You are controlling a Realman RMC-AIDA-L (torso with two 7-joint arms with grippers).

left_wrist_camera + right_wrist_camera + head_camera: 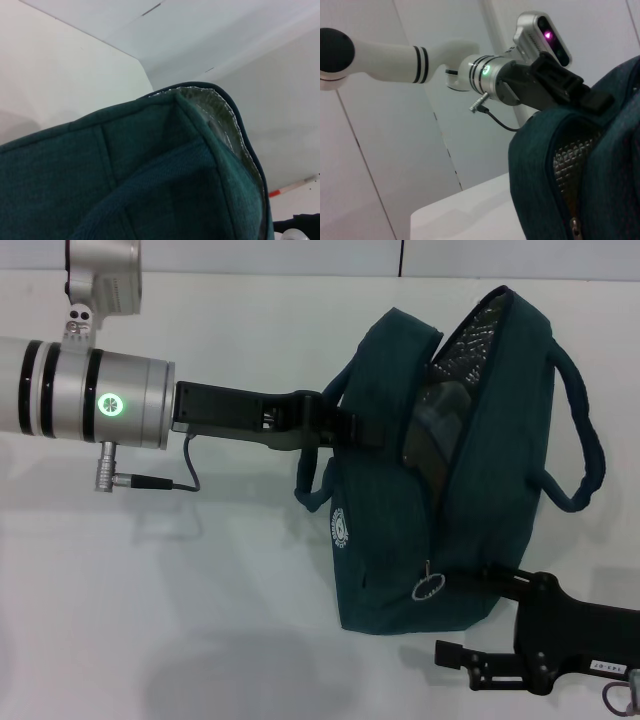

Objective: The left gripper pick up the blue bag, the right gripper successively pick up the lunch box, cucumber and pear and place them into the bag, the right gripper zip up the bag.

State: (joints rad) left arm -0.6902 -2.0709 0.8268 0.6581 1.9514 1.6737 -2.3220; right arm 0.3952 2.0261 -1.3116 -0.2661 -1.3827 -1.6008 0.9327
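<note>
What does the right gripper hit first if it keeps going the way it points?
Likely the blue bag: the right gripper points at its lower end by the zipper pull and seems already at the fabric, though depth is unclear.

I see a dark teal bag (pixel 470 520) with silver quilted lining (pixel 470 340), a white round logo (pixel 342 528), on a white table (pixel 150 590).

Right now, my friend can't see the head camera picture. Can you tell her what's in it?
A dark teal bag stands on a white table, its top partly unzipped and showing silver lining. The left end effector grips its near handle, and the right end effector sits by the zipper pull at the bag's lower end.
</note>
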